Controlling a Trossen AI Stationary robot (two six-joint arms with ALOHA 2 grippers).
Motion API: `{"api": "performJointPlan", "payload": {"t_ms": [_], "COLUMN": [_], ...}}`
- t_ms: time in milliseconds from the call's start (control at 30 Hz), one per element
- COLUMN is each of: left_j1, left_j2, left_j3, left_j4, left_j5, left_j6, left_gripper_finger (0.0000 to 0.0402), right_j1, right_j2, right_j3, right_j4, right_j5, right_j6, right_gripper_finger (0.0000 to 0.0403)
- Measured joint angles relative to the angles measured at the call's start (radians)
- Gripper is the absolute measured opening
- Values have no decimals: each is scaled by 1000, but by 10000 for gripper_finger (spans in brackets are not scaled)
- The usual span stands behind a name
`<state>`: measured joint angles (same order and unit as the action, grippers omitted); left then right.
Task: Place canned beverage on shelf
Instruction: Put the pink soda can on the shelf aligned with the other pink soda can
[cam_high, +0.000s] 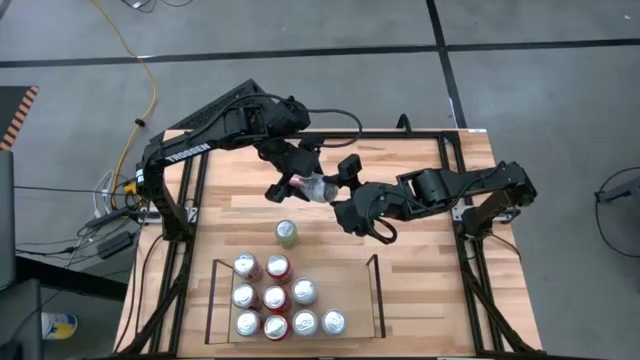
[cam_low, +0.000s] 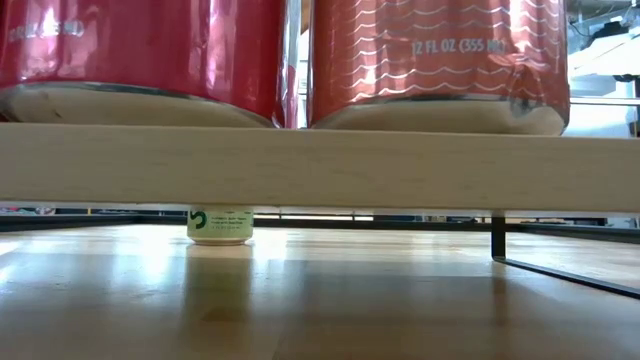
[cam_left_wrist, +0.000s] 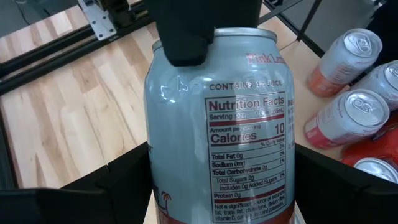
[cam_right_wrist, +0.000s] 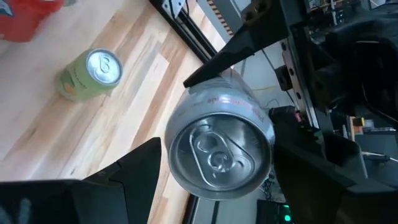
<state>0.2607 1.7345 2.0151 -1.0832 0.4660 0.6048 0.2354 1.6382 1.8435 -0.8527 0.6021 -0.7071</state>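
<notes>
While the two arms meet above the middle of the wooden surface (cam_high: 430, 180), a pale silver can (cam_high: 318, 187) lies on its side in the air between them. The left gripper (cam_high: 300, 185) has its fingers clamped on the can's body, and the right gripper (cam_high: 345, 195) comes in from the other side, its fingers (cam_right_wrist: 134, 171) spread on either side of the can's top end (whether they press the metal I cannot tell). A nutrition label shows on the can's side in the left wrist view. Below this, nearer the front edge, the shelf (cam_high: 376, 295) holds nine upright cans (cam_high: 285, 295), red and silver, packed toward its left half. A green can (cam_high: 287, 233) stands alone on the surface between the grippers and the shelf, well apart from the held can.
</notes>
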Motion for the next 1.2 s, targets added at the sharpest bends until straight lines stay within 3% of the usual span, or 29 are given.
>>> {"api": "performJointPlan", "payload": {"t_ms": [567, 1200], "left_j1": [-8, -24], "left_j2": [1, 1], "left_j3": [0, -1], "left_j4": [25, 47], "left_j5": [45, 101], "left_j6": [-14, -22], "left_gripper_finger": [301, 301], "right_j1": [-43, -57], "right_j2": [-2, 3], "right_j3": [2, 2], "right_j4": [6, 46], "right_j5": [-162, -206], "right_j6": [-23, -91], "right_gripper_finger": [302, 288]}}
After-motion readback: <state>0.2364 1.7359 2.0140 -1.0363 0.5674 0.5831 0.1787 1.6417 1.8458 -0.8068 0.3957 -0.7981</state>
